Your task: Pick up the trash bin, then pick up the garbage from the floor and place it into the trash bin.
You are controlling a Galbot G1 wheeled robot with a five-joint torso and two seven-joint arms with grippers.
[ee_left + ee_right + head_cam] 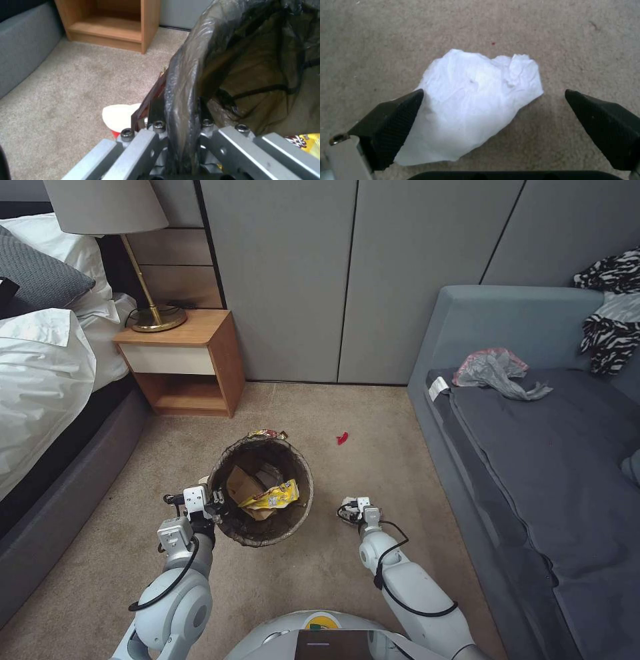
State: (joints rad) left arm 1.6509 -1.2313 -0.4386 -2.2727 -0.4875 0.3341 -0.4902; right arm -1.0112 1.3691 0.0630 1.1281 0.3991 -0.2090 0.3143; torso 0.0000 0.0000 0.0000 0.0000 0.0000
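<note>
Biggest stuff first: grey sofa [533,447] along the right with a crumpled pinkish-grey bag [497,370] and some zebra-print fabric [610,313] on it, bed [40,380] with white bedding on the left, and a wooden nightstand [183,363] with a brass lamp [127,240] against the grey wall panels. Beige carpet [373,447] everywhere in between.

The trash bin [261,490] sits in the middle of the head view, dark liner folded over the rim. Inside it there's a tan paper piece [243,485] and a yellow snack wrapper [272,495]; there's printing on the wrapper but I can't make out any of it. Another shiny wrapper [267,434] pokes out at the far rim.

The left tool [215,508] is clamped on the bin's near-left rim; in the left wrist view the liner-covered wall runs right down between the metal fingers [146,142]. Just beside the bin down there is a red-and-white cup [118,118] on the carpet.

The right tool [493,107] is down low, right of the bin, fingers wide apart around a crumpled white tissue [473,105] lying on the carpet. One pad touches the tissue's edge, the other is well apart from it.

Smallest thing: a little red scrap [342,438] on the carpet beyond the bin.
</note>
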